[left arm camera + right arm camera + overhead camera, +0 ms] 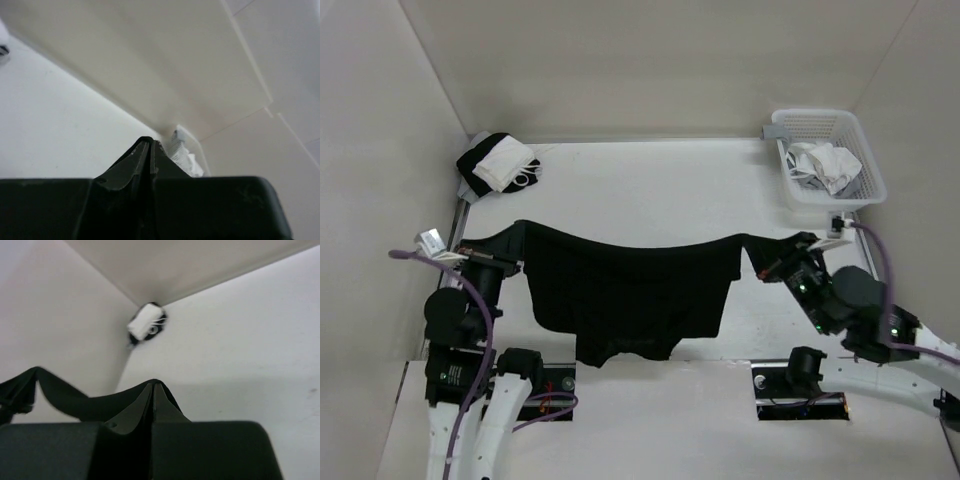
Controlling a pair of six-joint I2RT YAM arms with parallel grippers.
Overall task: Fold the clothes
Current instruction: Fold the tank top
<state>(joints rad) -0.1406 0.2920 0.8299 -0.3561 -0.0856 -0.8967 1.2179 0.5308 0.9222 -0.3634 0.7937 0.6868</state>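
The clothes (pixel 630 290), a plain black sleeveless top, hang stretched between my two grippers above the near half of the table. The top edge sags in a shallow curve and the body hangs towards the table's front edge. My left gripper (pixel 512 243) is shut on the left corner. In the left wrist view its jaws (pixel 151 143) are pressed together, and the cloth is hard to tell from the black fingers. My right gripper (pixel 767 258) is shut on the right corner. In the right wrist view black fabric (pixel 65 399) runs left from its closed tips (pixel 153 384).
A white basket (pixel 820 118) holding a white garment (pixel 825 165) stands at the back right, also in the left wrist view (pixel 185 156). A black-and-white cloth bundle (pixel 498 165) lies at the back left corner, also in the right wrist view (pixel 146 322). Walls enclose three sides of the table.
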